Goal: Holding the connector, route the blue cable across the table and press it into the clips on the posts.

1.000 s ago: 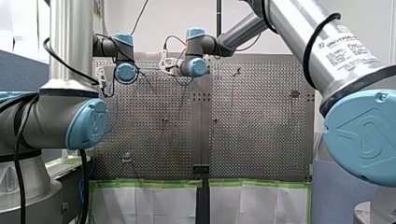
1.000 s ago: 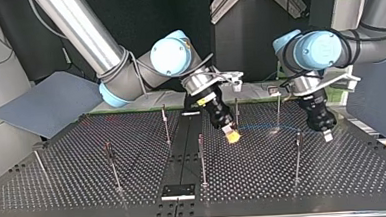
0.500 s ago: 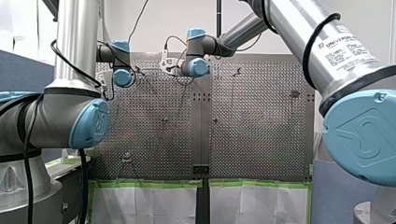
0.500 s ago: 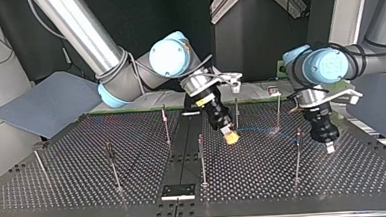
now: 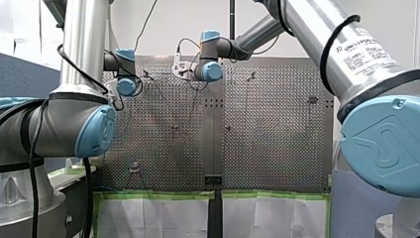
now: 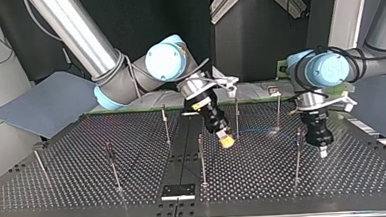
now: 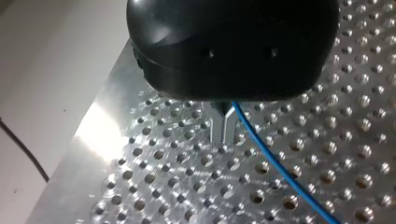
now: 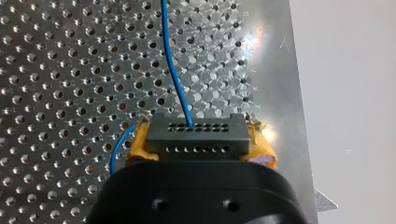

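Connector [image 8: 195,135] within right claw [image 8: 198,145]

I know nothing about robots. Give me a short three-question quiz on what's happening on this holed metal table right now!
1. True or false: my right gripper with yellow pads grips a black rectangular connector.
2. The thin cable leaving that connector is: A red, B blue, C green.
3. Fill in: the thin metal posts on the perforated metal table stand ____ (upright or flat).
Key: 1 true; 2 B; 3 upright.
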